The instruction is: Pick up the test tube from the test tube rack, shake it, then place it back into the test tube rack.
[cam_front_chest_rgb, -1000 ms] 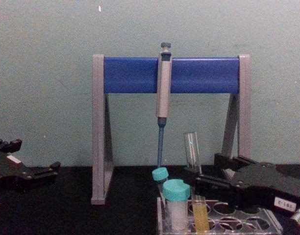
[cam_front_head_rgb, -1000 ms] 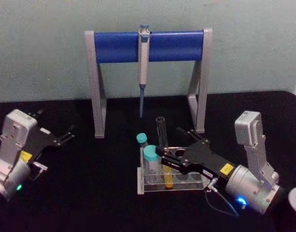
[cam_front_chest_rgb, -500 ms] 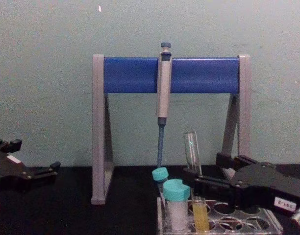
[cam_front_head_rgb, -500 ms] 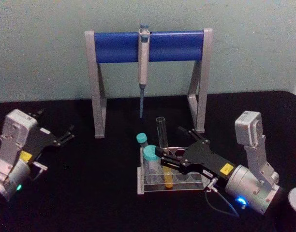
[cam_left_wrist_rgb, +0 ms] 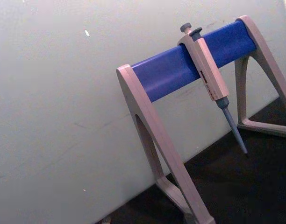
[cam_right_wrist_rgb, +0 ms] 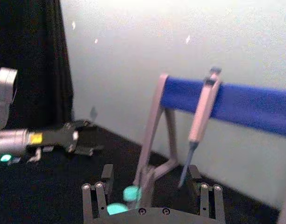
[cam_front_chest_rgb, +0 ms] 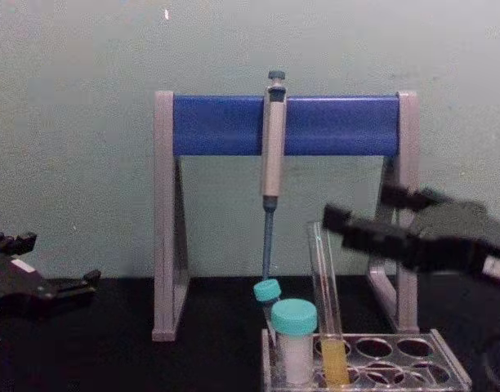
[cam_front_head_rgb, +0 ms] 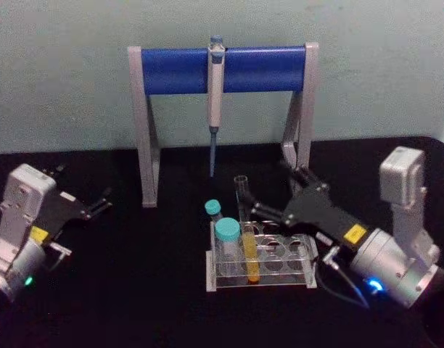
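Since half a second ago, my right end effector [cam_front_chest_rgb: 336, 222] has risen from rack level and drawn back to the right; its fingers now stand apart around nothing, just right of the test tube [cam_front_head_rgb: 245, 230] near its open top. That tube sits in a near-row hole of the test tube rack [cam_front_head_rgb: 307, 279], leaning slightly, its yellow-orange liquid low between the clear walls. I judge it is back in the rack, and I hang clear of the glass so pulling away won't tip it. Two teal-capped tubes [cam_front_head_rgb: 226, 241] stand just left of it. Behind, the pipette [cam_front_chest_rgb: 272, 147] hangs from the blue-barred stand [cam_front_chest_rgb: 221, 124]. My left end effector [cam_front_head_rgb: 99, 203] is parked, fingers apart, over the surface [cam_front_head_rgb: 135, 290] far to the left.
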